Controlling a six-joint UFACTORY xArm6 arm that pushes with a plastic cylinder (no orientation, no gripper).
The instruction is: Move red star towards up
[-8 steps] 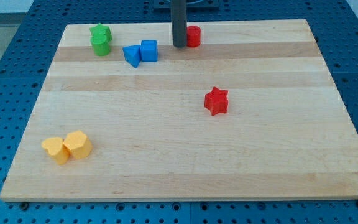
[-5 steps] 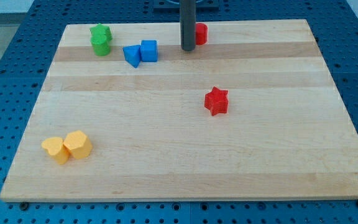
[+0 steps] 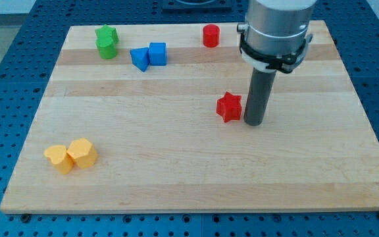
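Note:
The red star (image 3: 229, 106) lies on the wooden board (image 3: 196, 164), right of the middle. My tip (image 3: 253, 123) stands on the board just to the star's right and slightly below it, close beside it, with a thin gap showing. The rod rises from there to the arm's grey end at the view's top right.
A red cylinder (image 3: 210, 35) stands near the top edge. A blue triangular block (image 3: 139, 59) and a blue cube (image 3: 157, 53) sit together at top left of centre. Two green blocks (image 3: 106, 41) are stacked close at top left. Two yellow blocks (image 3: 71, 156) sit at bottom left.
My tip has moved from beside the red cylinder at the top down and to the right, to the red star's right side. The red cylinder has moved a little to the right; no other block has moved.

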